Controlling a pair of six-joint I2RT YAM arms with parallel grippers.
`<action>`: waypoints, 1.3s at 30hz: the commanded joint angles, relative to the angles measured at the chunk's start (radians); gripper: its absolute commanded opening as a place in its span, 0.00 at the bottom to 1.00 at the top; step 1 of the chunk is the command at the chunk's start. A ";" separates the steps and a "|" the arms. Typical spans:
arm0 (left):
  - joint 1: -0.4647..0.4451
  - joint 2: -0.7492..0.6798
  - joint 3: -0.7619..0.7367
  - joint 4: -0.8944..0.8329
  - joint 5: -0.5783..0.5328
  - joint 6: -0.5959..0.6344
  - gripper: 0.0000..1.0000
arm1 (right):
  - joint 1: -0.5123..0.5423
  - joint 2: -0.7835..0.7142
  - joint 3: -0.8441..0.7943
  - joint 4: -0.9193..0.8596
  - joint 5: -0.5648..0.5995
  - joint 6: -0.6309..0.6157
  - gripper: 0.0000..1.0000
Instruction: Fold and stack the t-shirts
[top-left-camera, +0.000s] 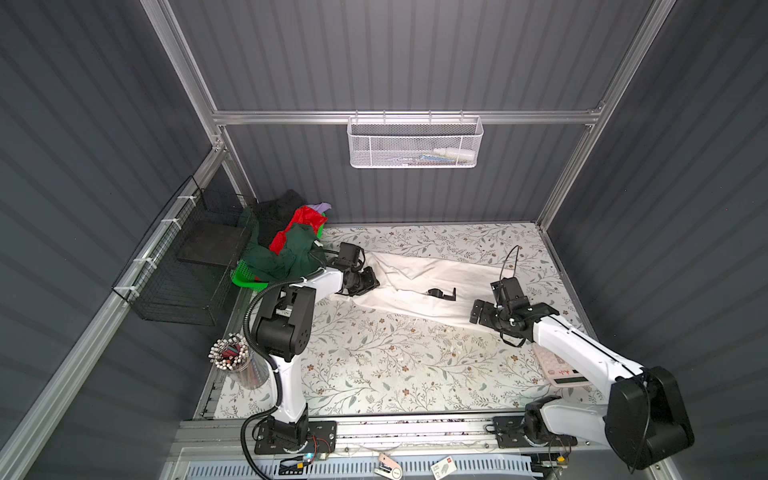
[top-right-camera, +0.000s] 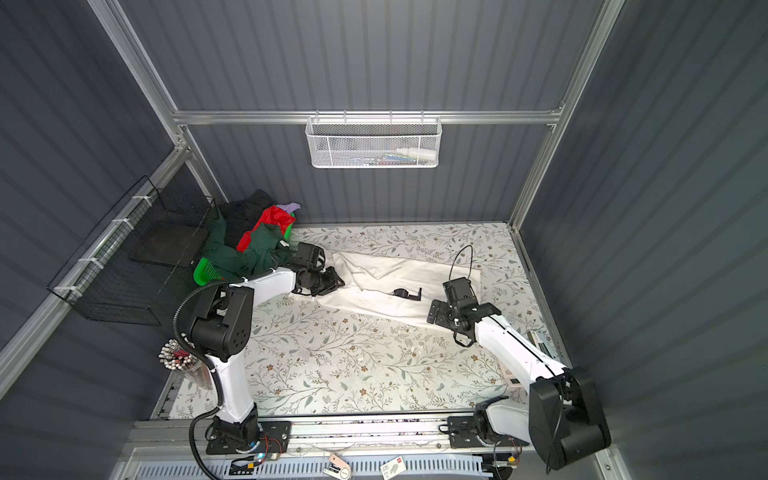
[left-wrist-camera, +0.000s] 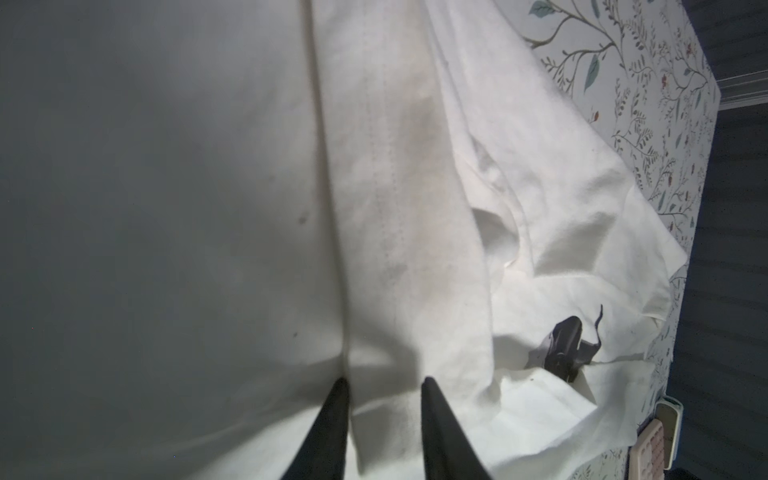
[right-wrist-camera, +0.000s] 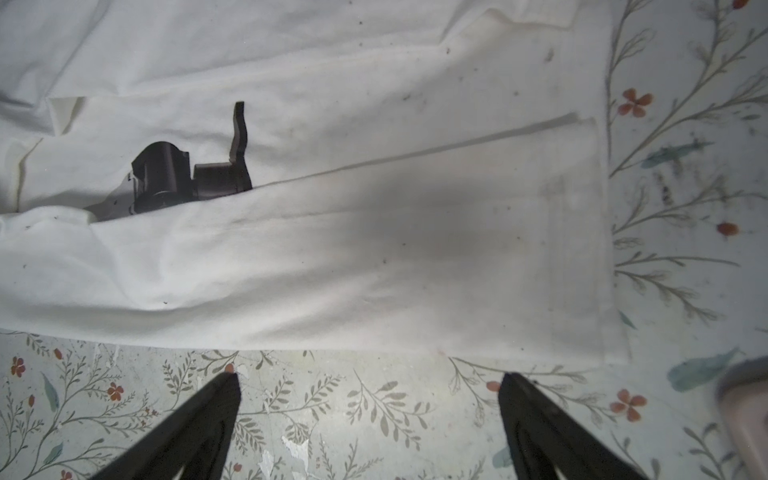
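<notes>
In both top views: shirt (top-left-camera: 415, 286) spread on table (top-left-camera: 395, 365), my left pincer (top-left-camera: 365, 283) at one end, right pincer (top-left-camera: 478, 312) at the other. Left wrist: jaws narrow, hem between them; grip cannot be told. Right wrist: jaws wide, empty, over table beside shirt.

Lab cell, aluminium frame (top-left-camera: 399, 117)
</notes>
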 joint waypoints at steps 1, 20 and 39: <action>-0.014 0.012 -0.008 0.027 0.048 -0.012 0.29 | -0.005 -0.014 -0.013 -0.028 0.017 0.013 0.99; -0.025 0.075 0.093 0.050 0.076 -0.037 0.00 | -0.024 -0.040 -0.046 -0.032 0.025 0.025 0.99; -0.049 0.171 0.290 0.040 0.057 -0.007 0.00 | -0.047 -0.046 -0.065 -0.031 0.012 0.012 0.99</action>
